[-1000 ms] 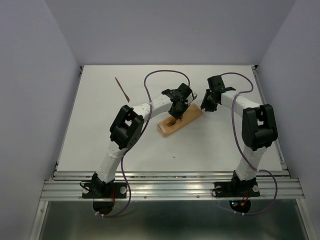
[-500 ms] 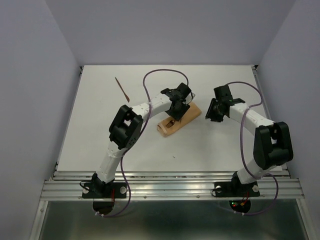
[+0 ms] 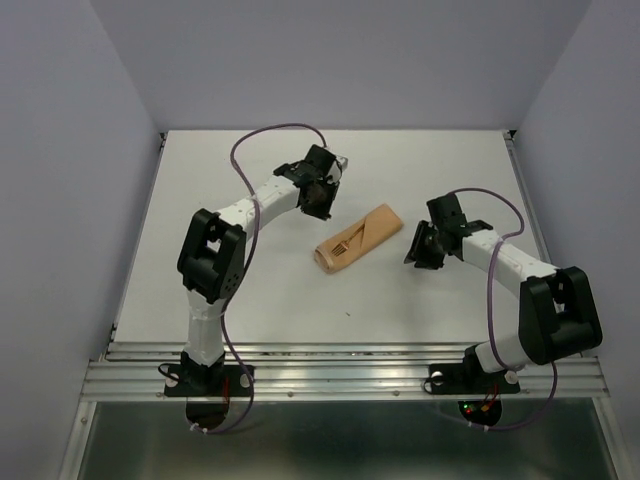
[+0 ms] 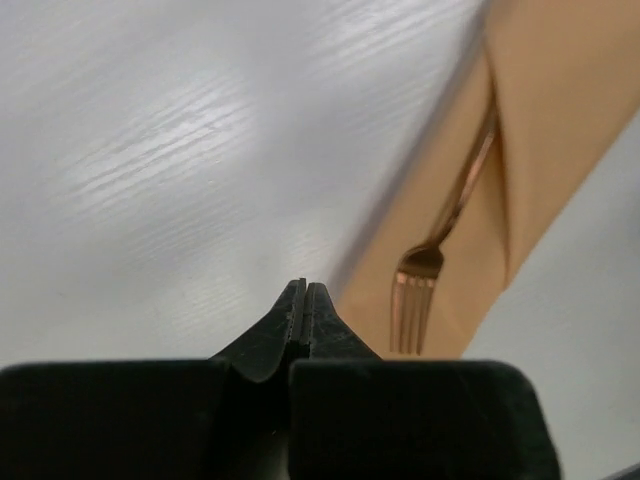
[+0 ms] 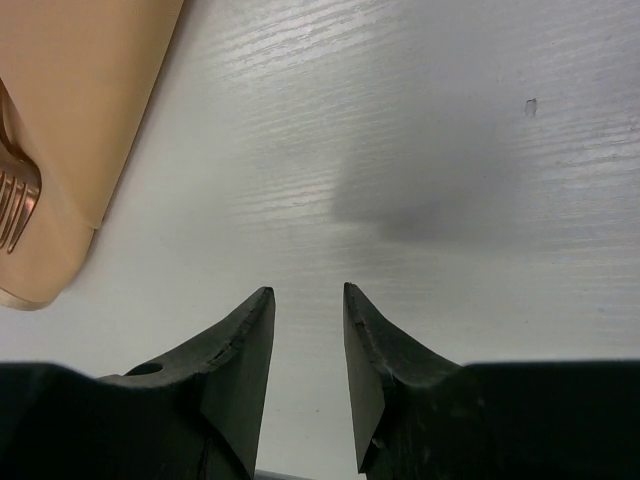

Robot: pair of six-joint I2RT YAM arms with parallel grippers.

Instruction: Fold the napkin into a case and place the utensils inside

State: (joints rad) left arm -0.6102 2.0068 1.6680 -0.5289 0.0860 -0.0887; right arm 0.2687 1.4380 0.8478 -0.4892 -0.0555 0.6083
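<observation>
Black fingers of our left gripper [image 4: 303,296] press flat together with nothing between them. In its wrist view the tips point down at the white wood-grained table [image 3: 460,160]. From above, this gripper [image 3: 319,205] sits up and to the left of the case [image 3: 375,225], a narrow oblong tan pouch of folded napkin material, near it but not touching.

Our right gripper [image 5: 305,295] stands with its two dark fingers parted, a clear gap between them and only bare table beneath. In the overhead view it [image 3: 414,254] sits to the right of the case, also apart from it.

We see the case lying slantwise near the middle of the table. A thin copper-coloured fork [image 4: 418,270] rests in it. Its handle runs under a fold of the tan material [image 4: 570,90], and its pale tines lie exposed on the lower layer at the nearer, left end [image 3: 347,241]. The right wrist view catches that same end of the pouch [image 5: 90,90] with the tines [image 5: 18,205] at the frame's left edge.
</observation>
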